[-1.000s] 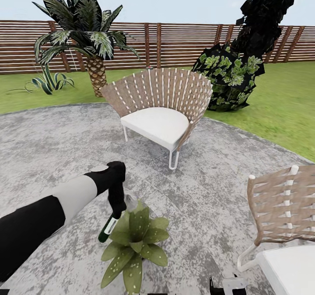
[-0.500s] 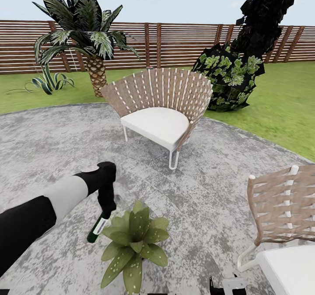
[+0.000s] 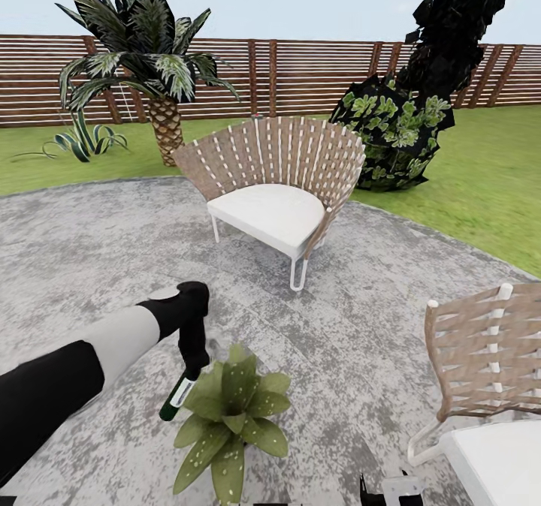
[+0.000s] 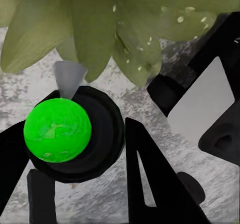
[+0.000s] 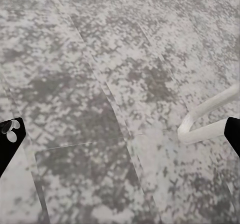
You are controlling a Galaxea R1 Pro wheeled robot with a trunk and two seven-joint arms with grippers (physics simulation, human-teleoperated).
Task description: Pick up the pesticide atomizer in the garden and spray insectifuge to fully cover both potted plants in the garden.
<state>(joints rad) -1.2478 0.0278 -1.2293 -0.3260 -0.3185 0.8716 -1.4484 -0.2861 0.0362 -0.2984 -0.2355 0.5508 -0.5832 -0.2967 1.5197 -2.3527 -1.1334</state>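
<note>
My left gripper [image 3: 194, 357] is shut on the pesticide atomizer [image 3: 178, 396], a slim dark green bottle with a white label that hangs slanted below the fingers. It hovers just left of a potted plant [image 3: 234, 414], a low rosette of broad speckled green leaves on the patio. In the left wrist view the atomizer [image 4: 75, 134] shows end-on as a dark round shape with a bright green patch. A pale grey cone [image 4: 68, 77] points from it at the plant's leaves [image 4: 95, 29]. My right gripper [image 5: 120, 134] is open over bare patio.
A woven chair with a white cushion [image 3: 274, 191] stands mid-patio, and another [image 3: 488, 386] is at near right; its white leg [image 5: 205, 118] lies close to my right gripper. A palm [image 3: 150, 55], a striped spiky plant [image 3: 84, 142], a dark bush [image 3: 394, 134] and the wooden fence [image 3: 300, 78] border the lawn.
My left gripper with the atomizer swung left away from the plant, then came back right toward it. The grey spray cone seen one second ago is still faintly visible in the head view.
</note>
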